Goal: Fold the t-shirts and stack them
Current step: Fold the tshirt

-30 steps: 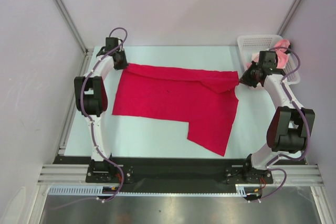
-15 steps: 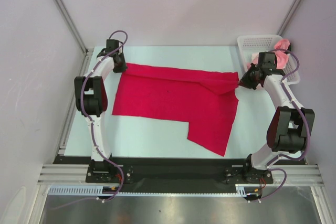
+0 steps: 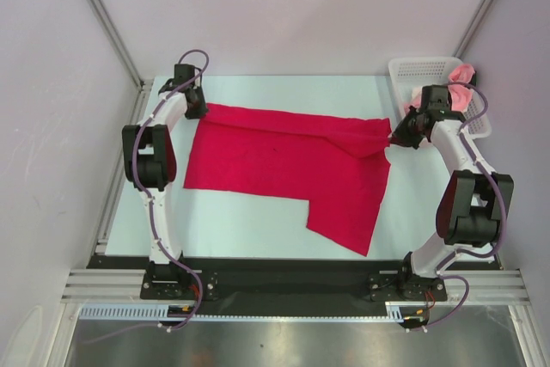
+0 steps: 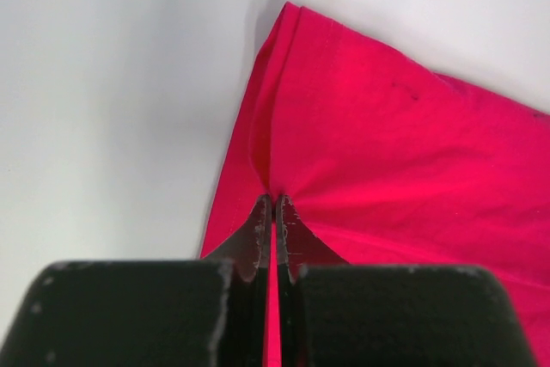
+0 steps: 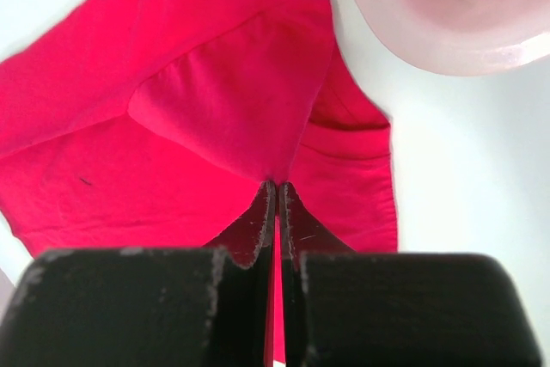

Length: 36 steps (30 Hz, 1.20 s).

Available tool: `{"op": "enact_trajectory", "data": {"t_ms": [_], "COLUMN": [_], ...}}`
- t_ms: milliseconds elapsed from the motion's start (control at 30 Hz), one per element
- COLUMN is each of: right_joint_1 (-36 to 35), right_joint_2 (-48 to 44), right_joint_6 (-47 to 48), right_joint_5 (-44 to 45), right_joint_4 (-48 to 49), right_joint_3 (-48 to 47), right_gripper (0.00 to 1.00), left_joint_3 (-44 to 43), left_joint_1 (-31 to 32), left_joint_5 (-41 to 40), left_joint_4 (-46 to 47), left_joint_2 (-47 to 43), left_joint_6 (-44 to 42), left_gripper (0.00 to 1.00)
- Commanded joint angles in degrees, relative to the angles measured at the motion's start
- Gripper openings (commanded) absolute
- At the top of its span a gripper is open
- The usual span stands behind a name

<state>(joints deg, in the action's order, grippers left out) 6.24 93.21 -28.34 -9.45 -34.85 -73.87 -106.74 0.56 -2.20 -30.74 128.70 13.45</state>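
My left gripper (image 4: 273, 199) and right gripper (image 5: 276, 185) are each clamped on one end of the far edge of the red shirt (image 3: 284, 161), whose long axis runs from one pair of jaws to the other, the rest spreading back toward my bases.

A white mesh basket (image 3: 423, 68), probably plastic, sits at the pale table's (image 3: 249, 223) far right corner.
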Motion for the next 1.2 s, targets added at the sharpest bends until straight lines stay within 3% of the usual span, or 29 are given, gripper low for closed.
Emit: {"op": "enact_trajectory", "data": {"t_ms": [0, 333, 433, 467, 533, 567, 600, 667, 767, 867, 1033, 1167], "right_joint_1": [0.18, 0.18, 0.09, 0.0, 0.0, 0.0, 0.09, 0.7, 1.23, 1.32, 1.06, -0.78], "right_joint_2": [0.92, 1.62, 1.8, 1.89, 1.89, 1.89, 1.98, 3.37, 3.21, 0.93, -7.59, -14.71], "right_joint_6": [1.7, 3.82, 3.11, 2.85, 3.81, 4.6, 5.48, 8.55, 10.23, 9.62, 7.86, 7.33], "right_joint_5": [1.54, 1.98, 0.49, 0.14, -1.09, -0.92, -0.31, 0.66, 1.28, -0.64, -7.32, -12.43], "right_joint_4": [-0.66, 0.05, 0.05, 0.05, -0.39, -1.44, -1.97, -5.63, -8.65, -8.31, -6.46, -3.03], "right_joint_3": [-0.84, 2.06, 3.02, 3.2, 3.46, 3.12, 2.77, 0.76, 1.78, 4.95, 14.68, 23.31], "right_gripper": [0.01, 0.06, 0.12, 0.14, 0.25, 0.29, 0.39, 0.44, 0.47, 0.47, 0.51, 0.55], "left_joint_3": [-1.81, -2.07, -2.42, -2.16, -0.93, -0.67, -0.66, -0.66, 3.89, 16.6, 32.1, 42.38], "left_joint_1": [-0.38, -0.38, -0.38, -0.38, -0.38, -0.38, -0.38, -2.3, -3.98, -6.09, -8.29, -8.38], "left_joint_5": [0.43, 0.35, -0.78, -1.84, -2.37, -2.9, -4.21, -5.45, -5.19, -1.77, 7.01, 8.61], "left_joint_4": [0.07, -0.46, -1.95, -2.3, -2.39, -2.83, -3.53, -6.24, -7.05, -4.77, -1.61, -0.46], "left_joint_2": [-0.21, 0.14, 0.23, -0.03, -1.69, -2.4, -3.01, -5.47, -11.53, -18.54, -27.53, -34.21], "left_joint_6": [-0.09, 0.0, -0.27, -0.1, -0.36, -0.62, -1.23, -0.37, 2.35, 5.6, 8.78, 14.04], "left_gripper": [0.0, 0.02, 0.16, 0.26, 0.34, 0.44, 0.46, 0.49, 0.5, 0.5, 0.55, 0.59]}}
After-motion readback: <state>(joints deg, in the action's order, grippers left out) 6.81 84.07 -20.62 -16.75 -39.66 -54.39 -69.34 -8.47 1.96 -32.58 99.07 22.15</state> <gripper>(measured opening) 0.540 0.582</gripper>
